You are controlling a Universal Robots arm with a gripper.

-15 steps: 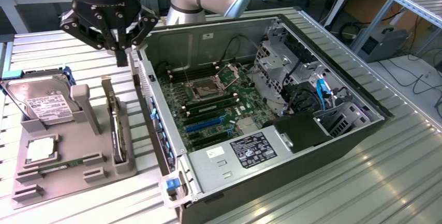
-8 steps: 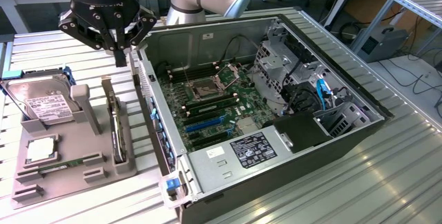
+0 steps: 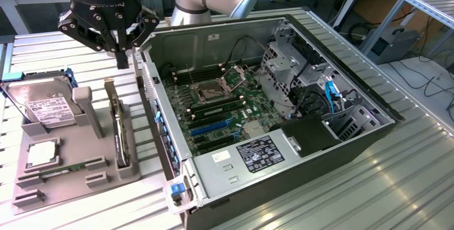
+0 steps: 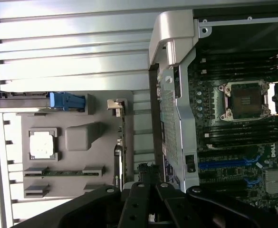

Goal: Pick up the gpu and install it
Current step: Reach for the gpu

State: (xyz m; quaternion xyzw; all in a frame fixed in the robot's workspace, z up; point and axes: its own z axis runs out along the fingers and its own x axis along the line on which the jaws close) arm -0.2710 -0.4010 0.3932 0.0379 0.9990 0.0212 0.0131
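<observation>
Exterior view: gripper jaws fully closed, nothing held, hovering just above far end of gpu. gpu upright on edge, slotted along gray holder edge nearest open computer case.

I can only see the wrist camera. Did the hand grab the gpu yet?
Observer: No. The hand is shut on nothing, hanging in the air above the gpu.
Operator: What's the thing with the blue end?
Observer: A hard drive. The exterior view shows the white label on its face.
Operator: What's past the motherboard?
Observer: A metal drive cage, with black cables beside it.
</observation>
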